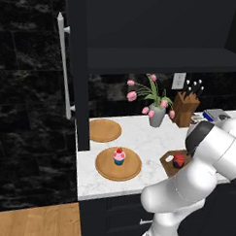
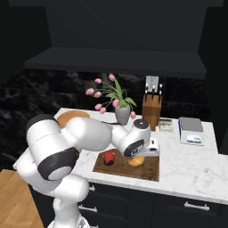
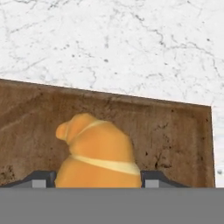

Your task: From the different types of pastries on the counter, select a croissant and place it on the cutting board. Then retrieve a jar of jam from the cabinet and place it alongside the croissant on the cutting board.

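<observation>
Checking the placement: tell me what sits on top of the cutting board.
On the cutting board sit the croissant, between the pincer fingertips, and the jar of jam beside it. The arm covers part of the board's far edge.

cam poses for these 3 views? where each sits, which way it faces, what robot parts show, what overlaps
Left base view: behind-left of arm, facing forward-down over the counter; white arm lower right.
Right base view: behind-right, facing the cutting board; arm lower left, gripper over the croissant.
Hand view: on the hand, looking down; fingertips flank the croissant.
Shared: both base views show the jam jar on the cutting board.
</observation>
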Controlling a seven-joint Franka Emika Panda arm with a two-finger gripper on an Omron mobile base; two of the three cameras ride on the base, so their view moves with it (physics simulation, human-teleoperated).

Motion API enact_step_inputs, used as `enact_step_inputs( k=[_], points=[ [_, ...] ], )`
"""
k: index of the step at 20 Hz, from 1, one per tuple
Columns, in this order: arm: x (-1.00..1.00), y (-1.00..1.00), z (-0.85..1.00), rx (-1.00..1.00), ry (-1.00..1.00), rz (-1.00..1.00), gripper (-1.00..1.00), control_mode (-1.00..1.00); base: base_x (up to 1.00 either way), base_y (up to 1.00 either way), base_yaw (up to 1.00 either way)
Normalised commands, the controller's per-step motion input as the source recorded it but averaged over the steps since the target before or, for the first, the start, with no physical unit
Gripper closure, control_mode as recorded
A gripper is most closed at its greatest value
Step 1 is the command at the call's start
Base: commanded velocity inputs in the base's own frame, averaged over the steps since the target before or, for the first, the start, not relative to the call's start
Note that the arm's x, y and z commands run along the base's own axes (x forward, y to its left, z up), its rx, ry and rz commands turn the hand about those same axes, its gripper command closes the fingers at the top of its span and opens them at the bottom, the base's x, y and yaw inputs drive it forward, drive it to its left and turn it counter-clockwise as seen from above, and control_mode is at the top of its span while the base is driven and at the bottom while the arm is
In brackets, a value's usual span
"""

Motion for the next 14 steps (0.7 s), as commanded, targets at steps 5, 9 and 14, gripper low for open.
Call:
enact_step_inputs(
  k=[5,9,14],
  points=[
    [-0.30,0.24,-0.24,0.00,0.09,0.00,1.00,-1.00,0.00,0.00,0.00],
    [-0.36,0.54,-0.34,0.00,0.12,0.00,-1.00,-1.00,0.00,0.00,0.00],
    [-0.03,0.09,0.13,0.00,0.06,0.00,-1.00,-1.00,0.00,0.00,0.00]
  ],
)
